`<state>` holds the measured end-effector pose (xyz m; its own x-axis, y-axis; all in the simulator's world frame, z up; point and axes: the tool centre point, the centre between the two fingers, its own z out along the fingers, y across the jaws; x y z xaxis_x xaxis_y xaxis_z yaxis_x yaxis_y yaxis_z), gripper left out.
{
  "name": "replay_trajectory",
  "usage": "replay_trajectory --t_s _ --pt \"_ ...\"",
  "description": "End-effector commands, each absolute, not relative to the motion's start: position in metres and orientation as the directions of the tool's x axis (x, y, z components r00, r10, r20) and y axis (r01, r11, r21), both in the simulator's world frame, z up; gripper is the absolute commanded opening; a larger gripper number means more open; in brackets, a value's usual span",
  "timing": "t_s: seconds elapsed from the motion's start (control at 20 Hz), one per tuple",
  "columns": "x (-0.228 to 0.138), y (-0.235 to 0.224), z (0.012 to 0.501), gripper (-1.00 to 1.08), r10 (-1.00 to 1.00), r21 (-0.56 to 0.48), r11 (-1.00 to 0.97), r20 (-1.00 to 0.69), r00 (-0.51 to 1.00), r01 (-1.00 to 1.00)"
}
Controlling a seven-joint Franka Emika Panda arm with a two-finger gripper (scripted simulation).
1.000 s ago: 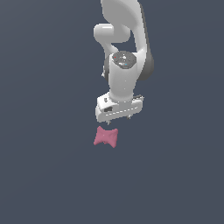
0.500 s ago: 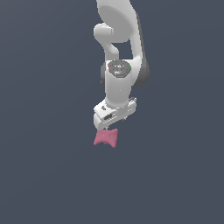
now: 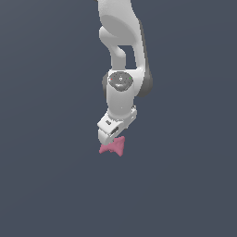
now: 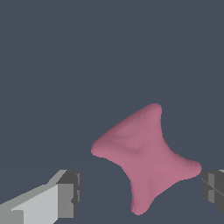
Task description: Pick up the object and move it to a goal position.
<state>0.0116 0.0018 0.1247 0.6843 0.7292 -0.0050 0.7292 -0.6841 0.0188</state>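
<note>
The object (image 3: 113, 147) is a small matte pink bow-tie lump lying on the dark grey floor, partly covered by the hand in the exterior view. In the wrist view the object (image 4: 143, 155) lies between the two fingers, its pinched waist roughly on the line joining them. My gripper (image 3: 111, 140) hangs straight over it, turned at an angle, and is open. One grey fingertip (image 4: 70, 192) stands well clear of the lump, the other fingertip (image 4: 213, 188) sits close beside a flared end, with no gap showing.
A plain dark grey surface (image 3: 46, 185) surrounds the object on every side. The white arm (image 3: 122, 55) rises above the hand.
The hand has rotated about its vertical axis and come down closer onto the pink object, now covering its upper edge. The object has stayed where it was.
</note>
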Motion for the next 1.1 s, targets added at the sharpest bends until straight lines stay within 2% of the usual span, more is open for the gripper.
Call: replay_trajectory --t_s 0.0,1.05 --pt "0.013 -0.002 0.119 1.00 0.772 0.017 -0.635 -0.007 0.635 0.772" --pt "0.020 -0.028 0.079 1.00 0.977 0.001 -0.215 -0.003 0.215 0.977"
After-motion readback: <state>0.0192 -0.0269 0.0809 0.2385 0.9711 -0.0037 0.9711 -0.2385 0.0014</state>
